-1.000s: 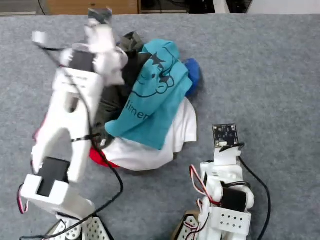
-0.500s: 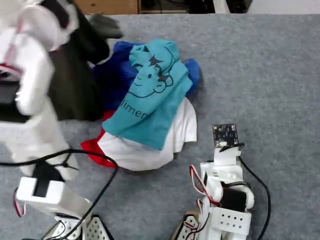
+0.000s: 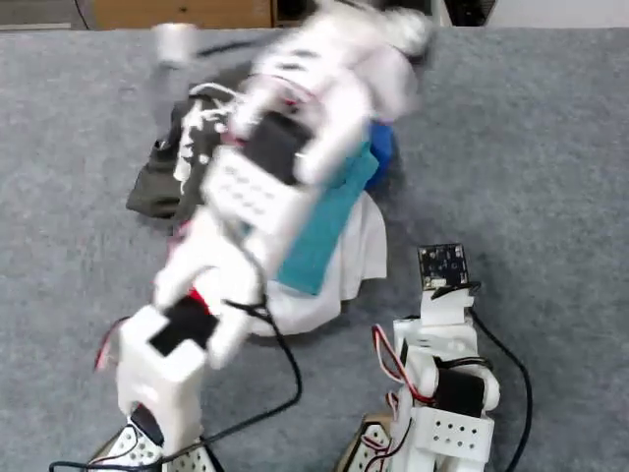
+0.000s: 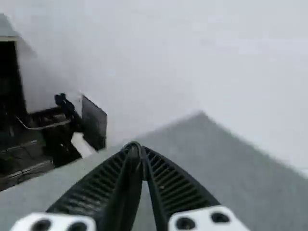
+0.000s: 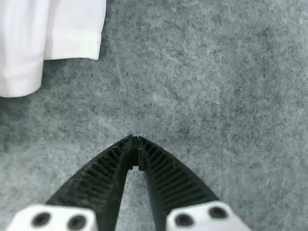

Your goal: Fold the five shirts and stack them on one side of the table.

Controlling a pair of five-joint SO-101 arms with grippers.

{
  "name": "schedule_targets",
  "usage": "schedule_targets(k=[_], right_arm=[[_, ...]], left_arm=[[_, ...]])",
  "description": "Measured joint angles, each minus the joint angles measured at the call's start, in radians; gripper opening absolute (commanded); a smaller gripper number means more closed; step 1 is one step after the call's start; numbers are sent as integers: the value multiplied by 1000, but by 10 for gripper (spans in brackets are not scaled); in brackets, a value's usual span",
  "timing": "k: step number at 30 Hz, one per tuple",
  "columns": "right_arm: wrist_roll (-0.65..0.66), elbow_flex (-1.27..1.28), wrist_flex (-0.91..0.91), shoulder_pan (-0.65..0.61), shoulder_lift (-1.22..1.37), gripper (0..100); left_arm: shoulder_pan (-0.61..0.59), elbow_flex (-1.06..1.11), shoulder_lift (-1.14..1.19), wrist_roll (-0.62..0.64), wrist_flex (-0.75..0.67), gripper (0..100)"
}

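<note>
The high camera is fixed over the table and looks almost straight down, from far enough to take in both arm bases at the near edge and the pile of shirts mid-table. The right wrist camera sits just behind the right gripper, close above the table and facing down. The white shirt at its edge is the hem the high view shows beside that arm. The left wrist camera looks past the left gripper, tilted up across the table's far part toward what seems a pale wall.
</note>
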Motion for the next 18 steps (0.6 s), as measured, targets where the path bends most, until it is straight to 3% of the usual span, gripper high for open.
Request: schedule_targets(k=[4, 7, 10, 14, 18], right_arm=[[0, 0, 0, 0, 0, 5], [0, 0, 0, 0, 0, 5], [0, 0, 0, 0, 0, 5], [0, 0, 0, 0, 0, 5], [0, 0, 0, 0, 0, 5]], left_arm=[[61, 3, 117, -60, 58, 159], [58, 5, 150, -8, 135, 211], [57, -20, 146, 98, 262, 222], [38, -124, 138, 126, 407, 220], [-98, -253, 110, 130, 545, 221]])
